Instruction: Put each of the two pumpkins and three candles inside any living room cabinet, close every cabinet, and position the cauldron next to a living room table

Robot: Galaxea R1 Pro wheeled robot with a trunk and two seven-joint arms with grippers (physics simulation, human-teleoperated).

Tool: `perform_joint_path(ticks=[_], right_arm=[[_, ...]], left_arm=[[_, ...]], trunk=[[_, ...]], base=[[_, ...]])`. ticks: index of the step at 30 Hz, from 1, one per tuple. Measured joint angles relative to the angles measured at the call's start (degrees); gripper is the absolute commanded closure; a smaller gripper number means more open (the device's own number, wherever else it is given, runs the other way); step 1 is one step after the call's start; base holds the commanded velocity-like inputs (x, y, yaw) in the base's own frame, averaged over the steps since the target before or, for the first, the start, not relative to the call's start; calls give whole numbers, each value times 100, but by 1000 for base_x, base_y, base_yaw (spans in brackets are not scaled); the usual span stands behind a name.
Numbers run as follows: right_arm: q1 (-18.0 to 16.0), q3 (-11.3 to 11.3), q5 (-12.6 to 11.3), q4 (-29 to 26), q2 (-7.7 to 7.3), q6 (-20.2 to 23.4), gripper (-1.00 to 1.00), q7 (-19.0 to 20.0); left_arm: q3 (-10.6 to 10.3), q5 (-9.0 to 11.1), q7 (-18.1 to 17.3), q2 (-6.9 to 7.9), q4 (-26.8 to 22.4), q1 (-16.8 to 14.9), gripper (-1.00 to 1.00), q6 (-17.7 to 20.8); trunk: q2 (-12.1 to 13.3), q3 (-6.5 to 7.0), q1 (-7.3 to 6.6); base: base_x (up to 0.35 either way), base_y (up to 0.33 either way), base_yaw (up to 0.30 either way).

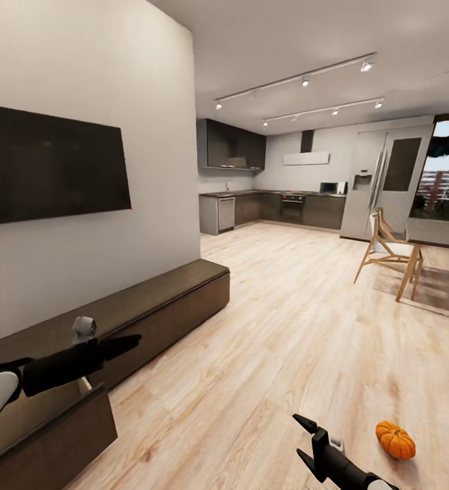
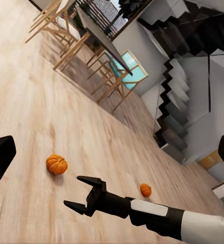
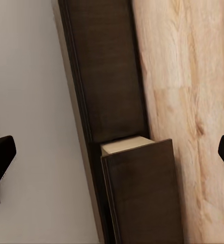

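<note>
Left gripper: open and empty, above the cabinet's (image 1: 158,301) open drawer.
Right gripper (image 1: 305,441): hanging open, near the orange ribbed pumpkin (image 1: 395,439).

Matt dark wood cabinet (image 1: 150,306), pale wood-grain floor (image 1: 265,354), glossy orange pumpkin (image 1: 395,439)

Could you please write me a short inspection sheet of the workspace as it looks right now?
Surface: light wooden floor.
Job's things: cabinet along the wall, its near drawer pulled out; one pumpkin on the floor by the right end effector, a second pumpkin farther off.
Clutter: nothing seen.
End effectors: left end effector over the cabinet, open, empty; right open, empty.
Cables: nothing seen.
Surroundings: wall television, kitchen, chair, stairs.
</note>
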Motion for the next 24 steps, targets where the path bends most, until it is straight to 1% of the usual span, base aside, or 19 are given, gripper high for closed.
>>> perform_joint_path(ticks=[24], right_arm=[[66, -8, -5, 0, 0, -5, -100, 0]], left_arm=[[0, 0, 0, 0, -1, 0, -100, 4]], trunk=[[0, -3, 0]], base=[[0, 0, -279]])
